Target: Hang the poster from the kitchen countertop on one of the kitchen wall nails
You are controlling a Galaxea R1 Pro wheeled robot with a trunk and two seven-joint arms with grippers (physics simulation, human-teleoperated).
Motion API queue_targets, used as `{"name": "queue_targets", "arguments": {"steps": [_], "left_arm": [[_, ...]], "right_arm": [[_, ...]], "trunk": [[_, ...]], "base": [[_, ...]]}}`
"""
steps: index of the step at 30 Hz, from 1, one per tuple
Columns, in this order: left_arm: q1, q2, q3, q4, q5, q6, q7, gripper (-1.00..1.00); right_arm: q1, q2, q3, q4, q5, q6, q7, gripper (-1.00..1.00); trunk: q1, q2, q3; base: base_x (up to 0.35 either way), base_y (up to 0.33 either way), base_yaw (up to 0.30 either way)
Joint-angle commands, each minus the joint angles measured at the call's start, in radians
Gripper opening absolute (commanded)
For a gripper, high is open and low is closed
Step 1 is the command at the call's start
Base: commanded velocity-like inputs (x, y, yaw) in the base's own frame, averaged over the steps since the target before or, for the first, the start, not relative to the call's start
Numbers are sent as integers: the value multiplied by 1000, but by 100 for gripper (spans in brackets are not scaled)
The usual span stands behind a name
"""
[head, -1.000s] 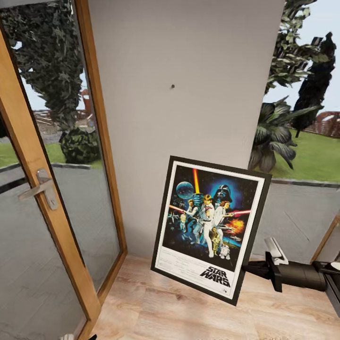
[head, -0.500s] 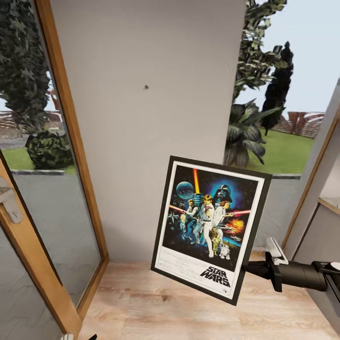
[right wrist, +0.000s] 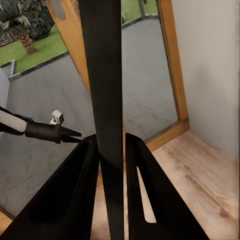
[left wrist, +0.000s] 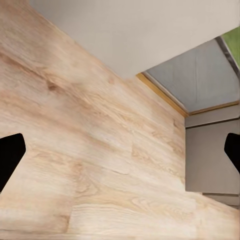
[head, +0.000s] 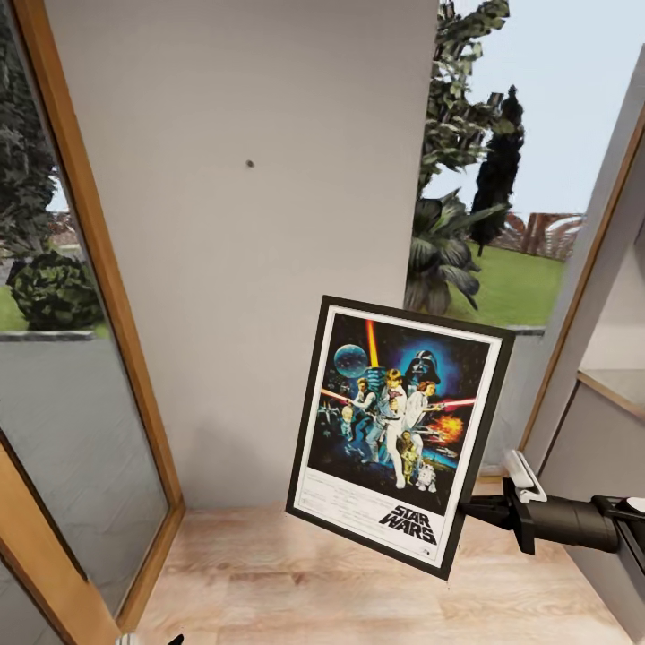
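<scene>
Between right end effector (right wrist: 111, 150) fingers, clenched poster (right wrist: 105, 90) edge; overhead, wall nail (head: 250, 165).

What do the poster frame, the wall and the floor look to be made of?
Poster: printed paper look with a white border; its thin black frame is smooth and matte, plastic or painted wood, hard to tell. Wall: plain light-grey, flat and matte, like painted plaster. Floor: pale wood planks, with visible grain and board seams, low sheen.

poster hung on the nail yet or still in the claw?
Still held: the right claw grips the poster by its edge, tilted, below the nail.
</scene>
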Motion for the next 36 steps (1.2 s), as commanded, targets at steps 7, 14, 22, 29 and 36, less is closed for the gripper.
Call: {"name": "queue_targets", "arguments": {"steps": [7,14,22,29,36], "left_arm": [[-1,0,5,2,-6,-6,-3,100],[-1,0,4,2,-6,-6,-3,100],[-1,0,10,5,-4,-4,-3,100],[-1,0,14,71,-6,-12,-2,100],[-1,0,14,73,-6,-12,0,100]], "right_arm": [[0,0,0,0,-2,13,6,-100],[0,0,0,0,-2,13,6,-100],[1,0,1,-10,-3,16,9,-100],[-5,3,7,-112,-9,108,3,-100],[-80,10,16,-184,-12,271,1,-100]], "trunk": [[1,-1,0],[1,-1,0],[1,-1,0],[1,-1,0],[1,-1,0]], "base": [[320,0,-5],[332,0,-1],[144,0,0],[1,0,0],[0,0,0]]}}
